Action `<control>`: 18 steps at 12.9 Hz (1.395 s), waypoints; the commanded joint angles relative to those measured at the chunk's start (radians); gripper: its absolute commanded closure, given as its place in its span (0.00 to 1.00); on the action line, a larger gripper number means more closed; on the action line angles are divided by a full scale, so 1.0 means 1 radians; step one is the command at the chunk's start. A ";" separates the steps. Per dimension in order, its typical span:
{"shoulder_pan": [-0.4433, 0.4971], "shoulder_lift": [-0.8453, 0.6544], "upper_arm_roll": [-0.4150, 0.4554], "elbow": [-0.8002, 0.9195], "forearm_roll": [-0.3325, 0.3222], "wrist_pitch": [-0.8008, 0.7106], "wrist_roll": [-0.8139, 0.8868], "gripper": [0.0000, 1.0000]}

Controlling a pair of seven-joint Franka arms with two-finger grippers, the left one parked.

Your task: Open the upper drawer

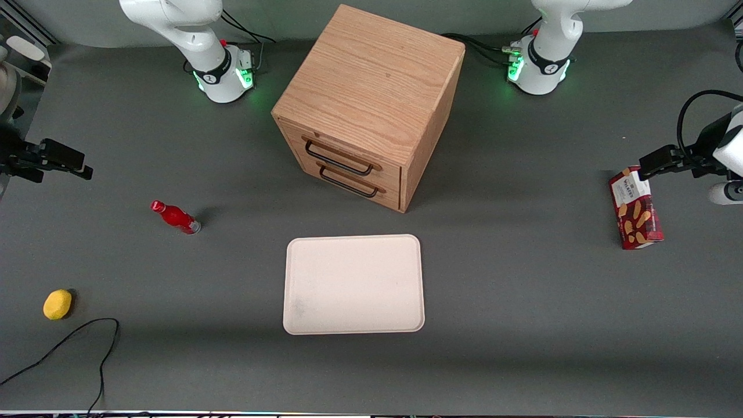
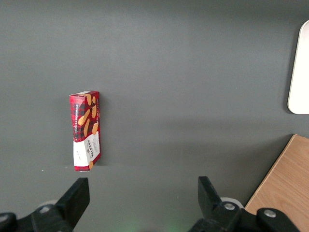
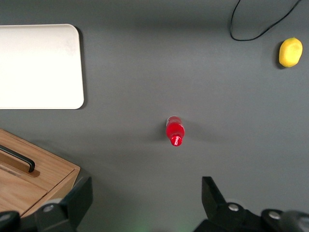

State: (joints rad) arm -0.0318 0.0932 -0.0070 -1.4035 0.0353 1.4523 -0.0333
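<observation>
The oak cabinet [image 1: 371, 87] stands at mid-table, farther from the front camera than the tray. Its upper drawer [image 1: 343, 152] sits flush in the cabinet, its thin black wire handle [image 1: 338, 163] above the matching lower drawer front [image 1: 354, 184]. My right gripper [image 1: 78, 165] hovers over bare table toward the working arm's end, well apart from the cabinet. It is open and holds nothing; in the right wrist view the gripper [image 3: 145, 193] frames grey table. That view also catches a corner of the cabinet [image 3: 43, 176] with a black handle [image 3: 19, 159].
A red bottle [image 1: 175, 217] stands on the table nearer the front camera than my gripper. A yellow lemon [image 1: 57, 304] and a black cable [image 1: 87, 342] lie close to the front edge. A white tray [image 1: 353, 284] sits in front of the cabinet. A red cookie box [image 1: 635, 209] stands toward the parked arm's end.
</observation>
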 commanded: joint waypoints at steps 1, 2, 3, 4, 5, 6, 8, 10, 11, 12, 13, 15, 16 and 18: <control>0.001 0.016 0.002 0.024 -0.021 -0.009 0.027 0.00; 0.003 0.016 0.002 0.024 -0.021 -0.009 0.017 0.00; 0.001 0.016 -0.001 0.028 -0.020 -0.009 0.016 0.00; 0.000 0.016 -0.004 0.026 -0.017 -0.009 0.013 0.00; 0.001 0.016 -0.005 0.024 -0.020 -0.010 0.007 0.00; 0.001 0.017 -0.005 0.024 -0.018 -0.012 0.007 0.00; 0.004 0.017 -0.004 0.023 -0.012 -0.015 0.007 0.00; 0.010 0.016 -0.004 0.021 -0.014 -0.016 0.010 0.00; 0.010 0.016 -0.004 0.023 -0.012 -0.016 0.009 0.00; 0.006 0.016 -0.004 0.021 -0.009 -0.016 0.009 0.00; 0.003 0.017 -0.005 0.021 -0.008 -0.015 0.009 0.00; 0.010 0.019 -0.005 0.021 0.012 -0.016 0.009 0.00; 0.012 0.019 -0.001 0.023 0.017 -0.016 0.009 0.00; 0.012 0.019 0.004 0.024 0.085 -0.016 0.009 0.00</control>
State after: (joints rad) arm -0.0267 0.1052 -0.0029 -1.4007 0.0589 1.4502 -0.0328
